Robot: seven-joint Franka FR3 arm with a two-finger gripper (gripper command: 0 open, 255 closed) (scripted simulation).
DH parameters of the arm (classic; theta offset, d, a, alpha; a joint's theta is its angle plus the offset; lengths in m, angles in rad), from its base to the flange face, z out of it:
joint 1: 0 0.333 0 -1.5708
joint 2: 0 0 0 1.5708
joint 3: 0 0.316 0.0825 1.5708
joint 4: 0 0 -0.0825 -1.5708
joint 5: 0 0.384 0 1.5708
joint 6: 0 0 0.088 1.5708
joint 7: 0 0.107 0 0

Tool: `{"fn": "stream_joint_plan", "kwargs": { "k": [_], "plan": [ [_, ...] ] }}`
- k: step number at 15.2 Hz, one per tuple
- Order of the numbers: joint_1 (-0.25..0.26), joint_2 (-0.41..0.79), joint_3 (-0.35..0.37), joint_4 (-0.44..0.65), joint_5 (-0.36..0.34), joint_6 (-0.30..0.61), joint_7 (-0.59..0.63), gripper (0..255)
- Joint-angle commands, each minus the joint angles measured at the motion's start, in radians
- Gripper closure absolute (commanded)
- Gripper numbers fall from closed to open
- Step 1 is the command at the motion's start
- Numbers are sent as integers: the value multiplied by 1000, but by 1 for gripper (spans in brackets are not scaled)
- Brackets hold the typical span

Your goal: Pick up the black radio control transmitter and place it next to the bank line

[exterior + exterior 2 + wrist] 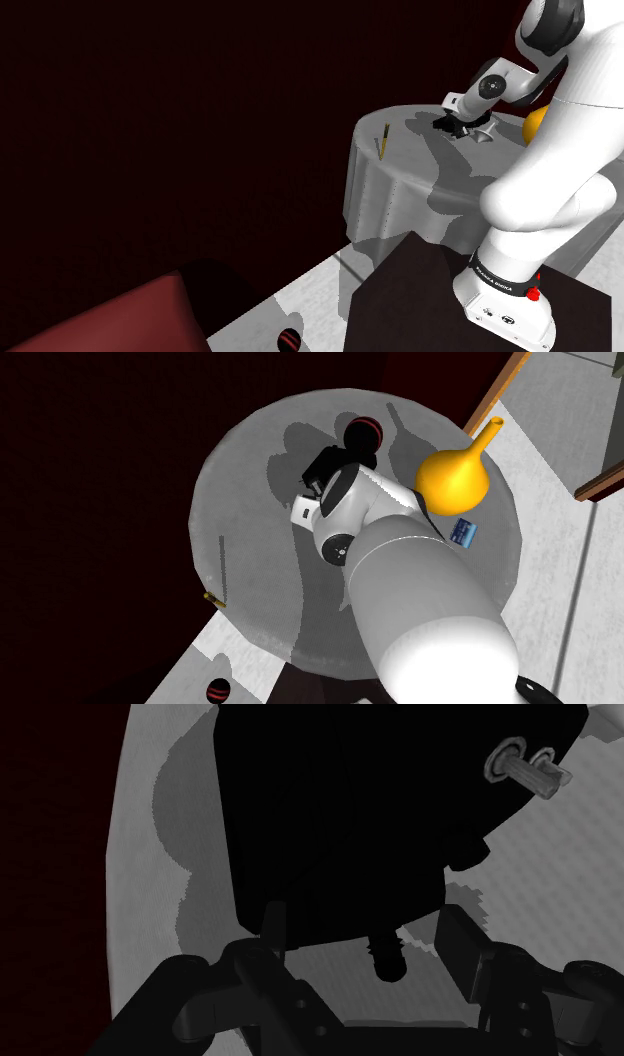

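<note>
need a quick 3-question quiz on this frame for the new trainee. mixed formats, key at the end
1. Fill in: the thin stick lies near the round table's ___.
2. Which thing is the gripper right at? A the thin stick; B the black transmitter; C the yellow flask.
3. True or false: the yellow flask lies on the floor.
Key: 1 edge. 2 B. 3 false: the yellow flask is on the table.
</note>
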Motion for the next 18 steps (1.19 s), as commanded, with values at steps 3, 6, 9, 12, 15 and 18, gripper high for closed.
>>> {"fn": "stream_joint_plan", "kwargs": {
  "k": [3,6,9,12,15,18],
  "plan": [
    [0,0,-1,0,0,0,0,255],
    [-1,0,0,0,-1,0,1,255],
    [201,-32,-250,-37,296,17,-333,255],
    [311,-103,-395,-138,749,-15,-851,255],
    [221,-161,-302,-200,1026,-48,-1156,255],
    [233,-217,-298,-238,1216,-89,-1363,255]
  ]
}}
